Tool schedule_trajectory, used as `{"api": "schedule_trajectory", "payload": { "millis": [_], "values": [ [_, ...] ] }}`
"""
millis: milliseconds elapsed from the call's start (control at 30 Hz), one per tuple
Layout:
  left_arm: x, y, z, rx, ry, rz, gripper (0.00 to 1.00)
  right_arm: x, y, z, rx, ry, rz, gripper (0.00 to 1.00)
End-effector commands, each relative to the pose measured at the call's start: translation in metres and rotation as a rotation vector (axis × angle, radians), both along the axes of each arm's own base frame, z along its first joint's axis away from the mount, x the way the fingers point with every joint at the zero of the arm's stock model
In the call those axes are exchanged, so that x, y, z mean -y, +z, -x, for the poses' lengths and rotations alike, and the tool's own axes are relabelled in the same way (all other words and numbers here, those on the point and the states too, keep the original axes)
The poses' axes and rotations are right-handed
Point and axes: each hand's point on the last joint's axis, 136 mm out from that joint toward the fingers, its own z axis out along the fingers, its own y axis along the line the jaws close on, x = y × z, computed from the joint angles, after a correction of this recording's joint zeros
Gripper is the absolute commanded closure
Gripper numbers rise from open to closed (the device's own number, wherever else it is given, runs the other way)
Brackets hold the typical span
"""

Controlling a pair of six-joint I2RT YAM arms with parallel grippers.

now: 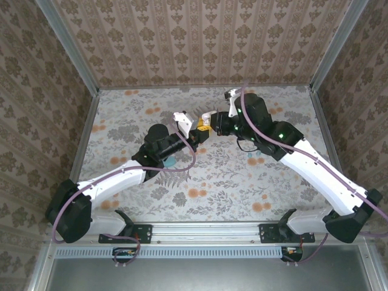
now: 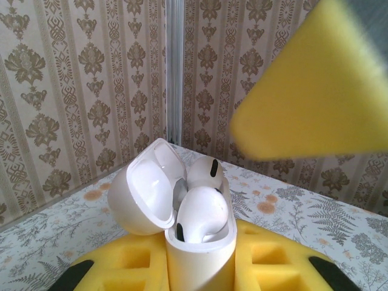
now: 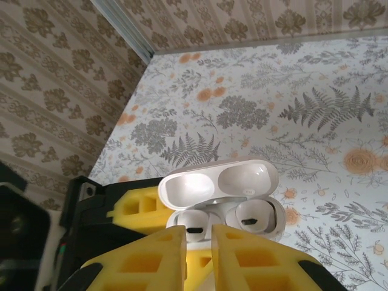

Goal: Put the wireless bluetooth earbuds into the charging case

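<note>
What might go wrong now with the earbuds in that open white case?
The glossy white plastic charging case is pinched low in the left end effector's yellow foam pads; a nudge from the partly open right end effector could tilt it. The front white earbud may sit proud, so closing the hinged lid might jam or eject it.

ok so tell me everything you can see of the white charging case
The white case looks like smooth, glossy plastic with rounded corners. It stands upright, clamped low on its body between the yellow foam pads of the left hand. Its lid is swung open on the hinge, showing its hollow inside. Two white earbuds sit side by side in its wells.
</note>
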Motion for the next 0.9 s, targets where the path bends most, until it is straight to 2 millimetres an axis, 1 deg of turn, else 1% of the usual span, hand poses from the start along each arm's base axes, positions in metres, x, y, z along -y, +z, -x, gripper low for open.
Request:
{"api": "schedule_trajectory", "payload": {
  "millis": [0, 167, 267, 300, 367, 600, 667, 700, 800, 867],
  "values": [
    [-0.004, 0.025, 0.007, 0.064, -0.012, 0.04, 0.78, 0.006, 0.018, 0.009, 0.043, 0.007, -0.054, 0.79],
    [-0.003, 0.026, 0.007, 0.062, -0.018, 0.043, 0.78, -0.008, 0.013, 0.012, 0.001, 0.071, -0.077, 0.8],
    [-0.003, 0.028, 0.009, 0.066, -0.023, 0.046, 0.78, -0.013, 0.005, 0.01, -0.022, 0.08, -0.072, 0.8],
    [-0.003, 0.029, 0.009, 0.066, -0.026, 0.046, 0.78, -0.017, 0.009, 0.008, -0.007, 0.089, -0.088, 0.8],
    [-0.003, 0.029, 0.01, 0.068, -0.028, 0.047, 0.78, -0.021, 0.005, 0.005, -0.02, 0.098, -0.084, 0.8],
    [-0.001, 0.033, 0.017, 0.08, -0.064, 0.057, 0.78, -0.022, -0.012, -0.005, -0.058, 0.079, -0.047, 0.8],
    [-0.001, 0.032, 0.017, 0.078, -0.068, 0.055, 0.78, -0.022, -0.013, -0.005, -0.058, 0.077, -0.046, 0.8],
    [-0.001, 0.032, 0.017, 0.079, -0.066, 0.055, 0.78, -0.02, -0.016, -0.003, -0.075, 0.078, -0.032, 0.8],
    [-0.003, 0.032, 0.016, 0.081, -0.055, 0.061, 0.78, -0.016, -0.005, 0.001, -0.043, 0.078, -0.051, 0.79],
    [-0.003, 0.033, 0.016, 0.084, -0.056, 0.061, 0.77, -0.01, 0.004, 0.004, -0.021, 0.071, -0.064, 0.77]
  ]
}}
